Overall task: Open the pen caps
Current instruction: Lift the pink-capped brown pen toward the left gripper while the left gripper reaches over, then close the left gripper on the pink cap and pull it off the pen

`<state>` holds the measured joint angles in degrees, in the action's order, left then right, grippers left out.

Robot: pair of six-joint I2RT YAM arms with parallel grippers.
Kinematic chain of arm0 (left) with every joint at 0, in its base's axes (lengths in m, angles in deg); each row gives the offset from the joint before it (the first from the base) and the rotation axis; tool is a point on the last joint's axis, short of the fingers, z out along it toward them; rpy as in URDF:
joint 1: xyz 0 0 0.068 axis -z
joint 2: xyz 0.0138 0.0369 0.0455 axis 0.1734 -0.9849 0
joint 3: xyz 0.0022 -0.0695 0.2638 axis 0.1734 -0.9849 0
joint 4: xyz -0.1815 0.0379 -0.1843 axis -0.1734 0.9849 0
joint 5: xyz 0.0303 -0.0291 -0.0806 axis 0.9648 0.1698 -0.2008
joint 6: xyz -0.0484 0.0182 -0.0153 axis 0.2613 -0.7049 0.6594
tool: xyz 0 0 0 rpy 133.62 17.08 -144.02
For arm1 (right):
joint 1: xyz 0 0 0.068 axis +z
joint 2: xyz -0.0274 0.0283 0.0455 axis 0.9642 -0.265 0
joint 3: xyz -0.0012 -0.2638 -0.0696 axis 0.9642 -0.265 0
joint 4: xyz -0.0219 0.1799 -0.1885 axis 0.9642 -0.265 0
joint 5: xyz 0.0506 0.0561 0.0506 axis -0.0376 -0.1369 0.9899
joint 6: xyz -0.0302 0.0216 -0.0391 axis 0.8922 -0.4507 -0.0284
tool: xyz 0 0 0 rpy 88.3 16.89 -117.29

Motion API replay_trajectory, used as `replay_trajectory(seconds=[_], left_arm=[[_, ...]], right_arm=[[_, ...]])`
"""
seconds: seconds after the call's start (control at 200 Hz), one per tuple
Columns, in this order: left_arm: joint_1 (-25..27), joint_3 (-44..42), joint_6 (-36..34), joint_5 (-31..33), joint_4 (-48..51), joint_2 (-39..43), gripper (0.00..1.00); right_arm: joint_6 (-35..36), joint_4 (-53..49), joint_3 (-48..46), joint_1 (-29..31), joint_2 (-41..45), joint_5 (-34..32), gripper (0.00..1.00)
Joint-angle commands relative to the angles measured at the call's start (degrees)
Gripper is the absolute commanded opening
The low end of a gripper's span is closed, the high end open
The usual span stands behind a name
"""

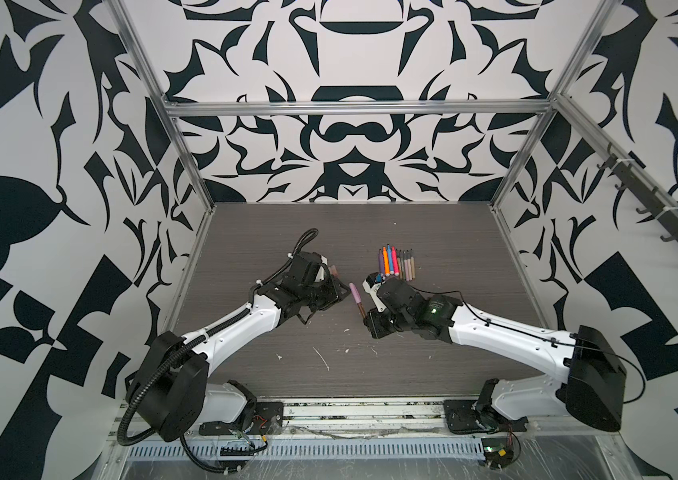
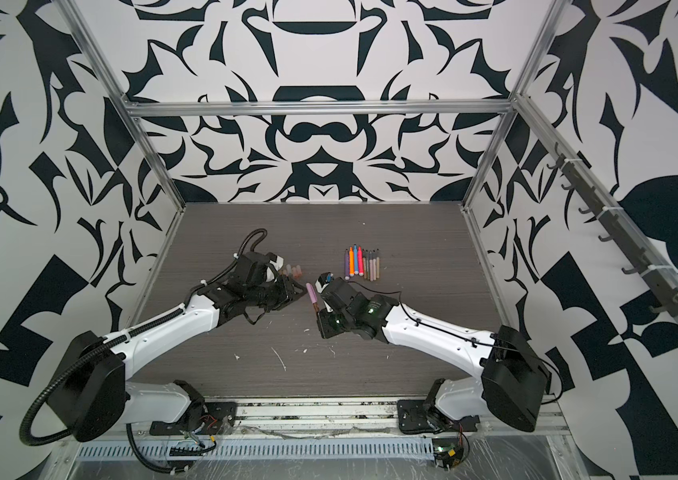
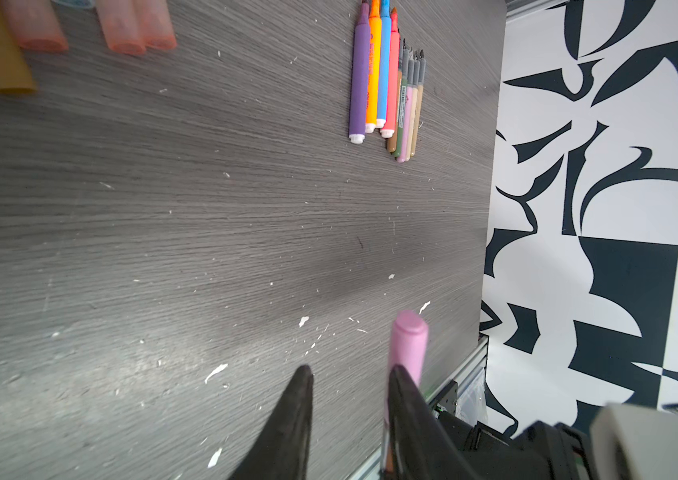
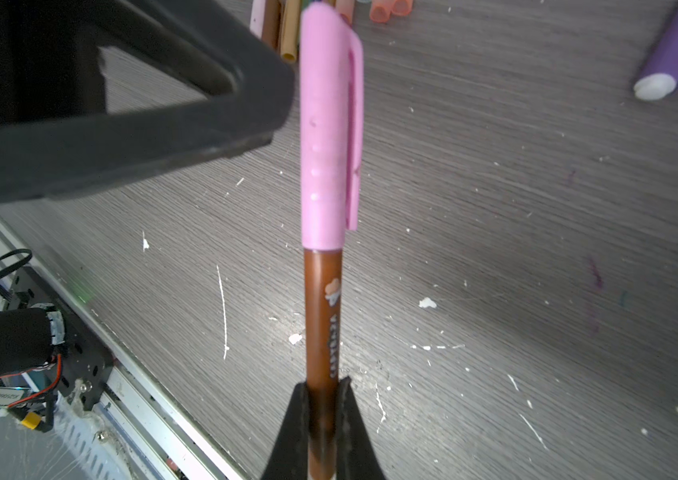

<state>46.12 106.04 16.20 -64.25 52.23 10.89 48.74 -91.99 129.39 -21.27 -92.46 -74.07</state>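
Pink cap (image 4: pixel 327 137) was seen still seated fully on the brown pen (image 4: pixel 320 316), held above the middle of the table (image 1: pixel 329 232) and pointing toward about 11 o'clock in both top views. The pen was clamped at the far end of its barrel by the right gripper (image 4: pixel 322 386), so nearly its whole length was left unsupported. At 9 o'clock of the cap, the left gripper (image 3: pixel 352 370) was found with its jaws apart and nothing between them. In the left wrist view the cap was lined up behind one finger (image 3: pixel 408 415) rather than in the gap, and in the right wrist view that finger was just beside the cap. It could not be told whether they touched. If the jaws were shut from there, the cap would probably be missed or shoved sideways, and the pen could be levered round in its end-on grip. If the cap were caught only at its tip, the barrel might be dragged out of the right jaws instead of the cap coming off. The loose caps (image 2: pixel 292 271) at 10 o'clock and the row of uncapped pens (image 1: pixel 396 262) at 1 o'clock were near enough to be scattered by a dropped pen.
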Motion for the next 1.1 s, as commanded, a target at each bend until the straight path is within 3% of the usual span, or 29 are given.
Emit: replay_trajectory(seconds=[0.0,0.305,0.79,0.97,1.015,1.095], left_arm=[[0.33,1.51,0.68,0.63,-1.02,1.41,0.34],[0.6,1.61,0.69,0.31,-1.54,0.51,0.34],[1.65,1.75,0.97,0.12,-2.79,-1.53,0.3],[2.01,1.95,0.94,-0.14,-3.31,-1.78,0.0],[2.09,2.03,1.01,-0.19,-3.31,-1.87,0.0],[2.18,2.04,1.02,-0.11,-3.24,-1.7,0.0]], right_arm=[[-0.17,0.1,1.89,-0.02,-0.19,1.45,0.0],[-0.32,2.06,2.29,-0.03,0.13,5.14,0.0],[-0.73,2.38,2.94,-0.04,0.26,4.98,0.0],[-0.65,2.46,2.7,-0.04,0.86,4.84,0.0],[-0.59,2.79,2.56,-0.02,1.16,4.88,0.0],[-0.49,3.47,1.83,-0.1,1.96,4.59,0.09]])
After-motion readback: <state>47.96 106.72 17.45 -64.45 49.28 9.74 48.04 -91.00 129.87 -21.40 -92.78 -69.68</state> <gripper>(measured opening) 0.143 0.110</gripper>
